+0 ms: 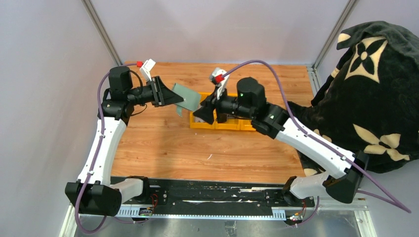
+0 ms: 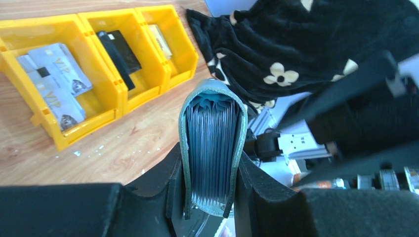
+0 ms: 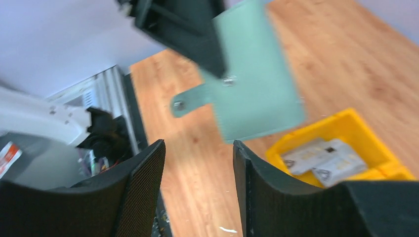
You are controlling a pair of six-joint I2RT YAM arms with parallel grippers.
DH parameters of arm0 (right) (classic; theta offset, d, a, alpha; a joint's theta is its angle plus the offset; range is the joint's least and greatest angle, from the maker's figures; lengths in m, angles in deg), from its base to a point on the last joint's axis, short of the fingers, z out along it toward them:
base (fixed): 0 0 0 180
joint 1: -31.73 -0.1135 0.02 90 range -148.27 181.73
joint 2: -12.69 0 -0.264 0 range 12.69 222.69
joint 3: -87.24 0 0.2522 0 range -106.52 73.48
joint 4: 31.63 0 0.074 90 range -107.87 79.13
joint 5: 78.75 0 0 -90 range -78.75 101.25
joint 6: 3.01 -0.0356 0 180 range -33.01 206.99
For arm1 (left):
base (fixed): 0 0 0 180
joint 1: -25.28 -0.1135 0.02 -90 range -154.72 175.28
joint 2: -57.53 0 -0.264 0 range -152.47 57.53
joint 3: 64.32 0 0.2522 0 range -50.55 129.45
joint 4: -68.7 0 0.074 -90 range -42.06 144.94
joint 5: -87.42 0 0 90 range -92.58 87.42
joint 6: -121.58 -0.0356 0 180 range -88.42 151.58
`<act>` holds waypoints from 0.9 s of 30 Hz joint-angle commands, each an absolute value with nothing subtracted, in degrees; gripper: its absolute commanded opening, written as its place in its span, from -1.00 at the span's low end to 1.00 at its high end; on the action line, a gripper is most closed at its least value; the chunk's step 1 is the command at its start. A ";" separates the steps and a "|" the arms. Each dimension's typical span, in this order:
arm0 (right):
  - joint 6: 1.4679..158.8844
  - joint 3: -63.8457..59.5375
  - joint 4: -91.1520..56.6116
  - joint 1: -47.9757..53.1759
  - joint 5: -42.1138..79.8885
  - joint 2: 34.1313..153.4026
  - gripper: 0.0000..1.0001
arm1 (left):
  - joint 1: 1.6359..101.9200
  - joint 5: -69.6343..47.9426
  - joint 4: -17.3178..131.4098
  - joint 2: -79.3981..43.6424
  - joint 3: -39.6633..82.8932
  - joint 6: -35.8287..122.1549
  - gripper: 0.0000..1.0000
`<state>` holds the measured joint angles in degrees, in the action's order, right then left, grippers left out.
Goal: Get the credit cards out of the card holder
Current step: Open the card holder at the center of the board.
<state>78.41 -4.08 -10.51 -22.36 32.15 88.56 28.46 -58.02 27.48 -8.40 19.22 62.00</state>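
My left gripper (image 1: 174,96) is shut on the pale sage-green card holder (image 1: 188,98) and holds it in the air, left of the yellow bin. In the left wrist view the card holder (image 2: 213,143) stands on edge between my fingers, its dark accordion pockets showing. Silver-grey credit cards (image 2: 54,79) lie in the bin's left compartment, a black card (image 2: 118,52) in the middle one, a tan card (image 2: 160,40) in the right one. My right gripper (image 1: 203,114) is open and empty, just right of the holder. In the right wrist view the card holder (image 3: 254,84) hangs ahead of the open fingers.
The yellow three-compartment bin (image 1: 228,125) sits mid-table, under my right gripper. A black blanket with cream flowers (image 1: 365,98) is heaped at the right edge. Frame posts stand at the back corners.
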 commanded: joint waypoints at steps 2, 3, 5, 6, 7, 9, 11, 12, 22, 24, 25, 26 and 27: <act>82.34 -6.71 -5.62 -18.81 23.94 87.20 0.27 | 28.49 -66.37 29.31 -6.83 21.43 61.23 -1.00; 83.01 -7.44 -5.02 -18.81 23.68 87.74 0.43 | 28.49 -67.14 29.08 -6.47 21.32 60.76 -1.00; 83.71 -8.97 -4.33 -18.85 24.38 89.24 0.54 | 28.44 -68.30 29.09 -6.04 21.00 60.36 -1.00; 84.16 -9.93 -4.02 -18.88 25.23 90.23 0.56 | 28.44 -69.01 29.16 -5.73 20.81 60.24 -1.00; 84.56 -10.75 -3.72 -18.85 26.21 91.27 0.57 | 28.44 -69.59 29.18 -5.64 20.79 60.09 -1.00; 85.95 -13.09 -2.48 -18.81 29.44 94.09 0.61 | 28.47 -71.33 29.09 -5.44 20.50 59.61 -1.00; 86.69 -16.17 -0.11 -18.61 31.15 96.48 0.64 | 28.44 -73.15 28.57 -5.12 20.47 58.94 -1.00; 86.72 -17.71 0.85 -18.32 32.65 97.53 0.63 | 28.48 -74.14 27.82 -4.92 20.59 58.12 -1.00; 86.41 -26.01 8.54 -14.69 57.23 103.31 -0.12 | 28.47 -79.39 21.81 -3.12 20.40 48.05 -1.00; 86.01 -25.80 8.91 -14.68 58.98 103.47 -0.57 | 28.45 -78.20 20.85 -3.22 20.38 46.68 -1.00; 85.64 -25.71 8.77 -14.62 58.86 103.38 -0.79 | 28.45 -77.21 20.22 -3.28 20.47 45.90 -1.00; 85.23 -25.67 8.54 -14.46 58.43 103.34 -0.94 | 28.44 -76.16 19.43 -3.31 20.50 44.85 -0.84; 84.47 -25.51 8.01 -14.27 58.02 103.20 -1.00 | 28.50 -74.87 18.69 -3.29 20.49 43.75 -0.26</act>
<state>84.38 -24.71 7.17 -14.69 55.32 102.49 28.33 -75.93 22.10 -4.08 19.22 46.37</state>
